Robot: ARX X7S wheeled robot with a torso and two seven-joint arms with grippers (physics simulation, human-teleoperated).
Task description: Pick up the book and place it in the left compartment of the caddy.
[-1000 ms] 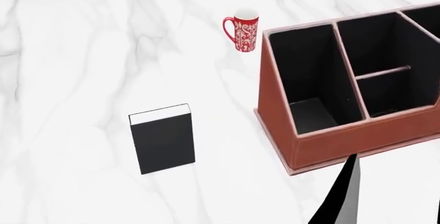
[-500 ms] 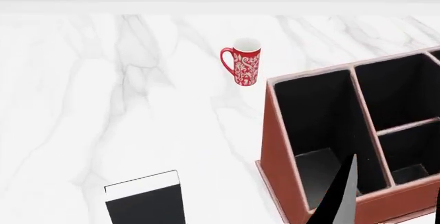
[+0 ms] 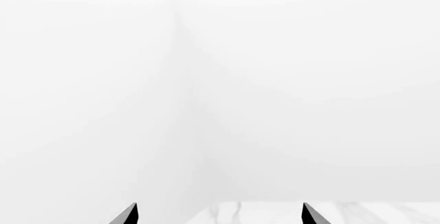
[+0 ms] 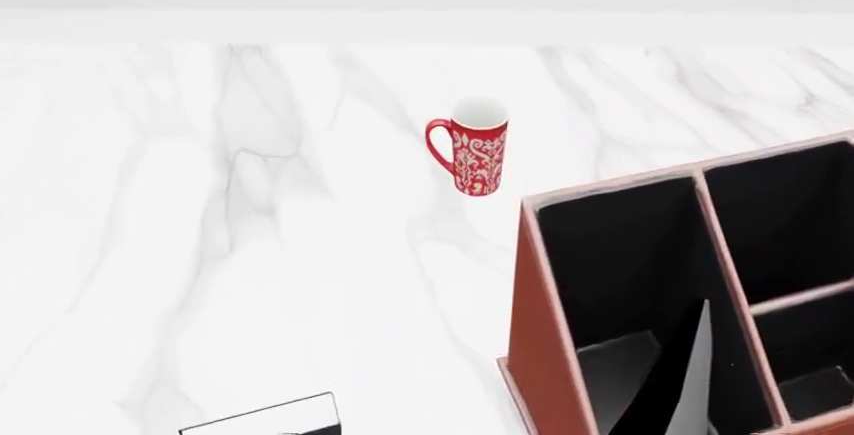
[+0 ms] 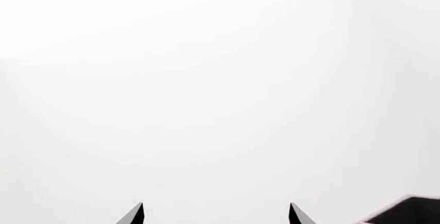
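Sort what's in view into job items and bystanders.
For the job:
book, only its top edge showing at the head view's bottom
caddy
left compartment, nothing in it
left gripper and right gripper, both open, holding nothing

Just lying about:
mug, upright behind the caddy

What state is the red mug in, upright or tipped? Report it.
Upright. In the head view the mug stands on its base on the marble table, open rim facing up, handle out to the side, apart from the caddy.
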